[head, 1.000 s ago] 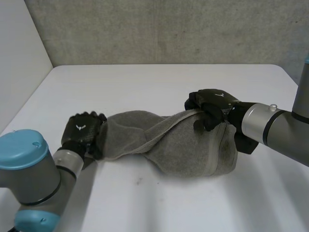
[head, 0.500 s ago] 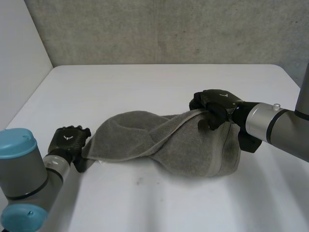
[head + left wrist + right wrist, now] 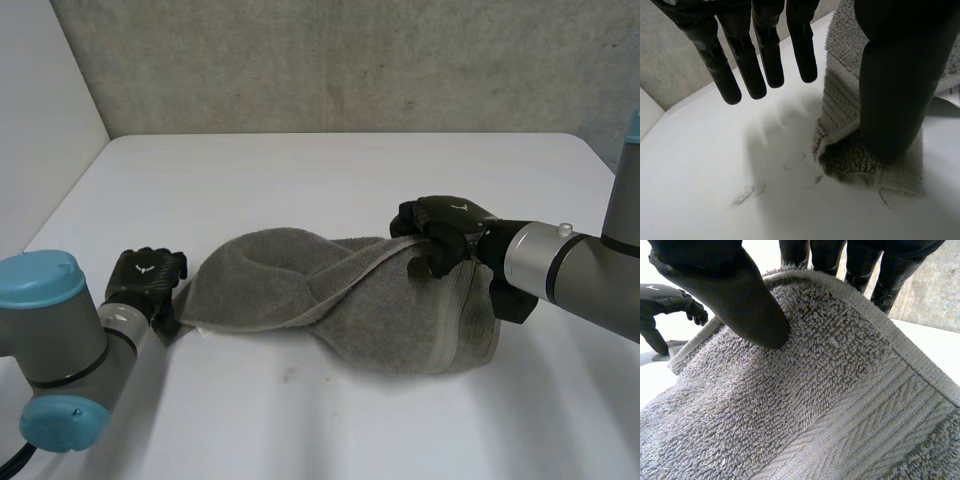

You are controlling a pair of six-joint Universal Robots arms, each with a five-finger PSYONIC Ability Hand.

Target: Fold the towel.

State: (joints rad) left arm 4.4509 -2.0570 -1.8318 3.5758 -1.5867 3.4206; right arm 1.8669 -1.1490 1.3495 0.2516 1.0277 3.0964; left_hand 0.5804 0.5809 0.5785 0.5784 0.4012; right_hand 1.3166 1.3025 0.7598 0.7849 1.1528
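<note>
- The grey towel (image 3: pixel 340 300) lies bunched on the white table (image 3: pixel 330 170).
- The left hand (image 3: pixel 148 278) has straight fingers clear of the cloth, and its thumb presses a towel corner onto the table.
- The right hand (image 3: pixel 445 225) pinches the raised opposite edge between thumb and fingers.

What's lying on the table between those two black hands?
The grey towel, bunched, spans the whole stretch in the head view: left hand at one corner, right hand pinching its edge.
</note>
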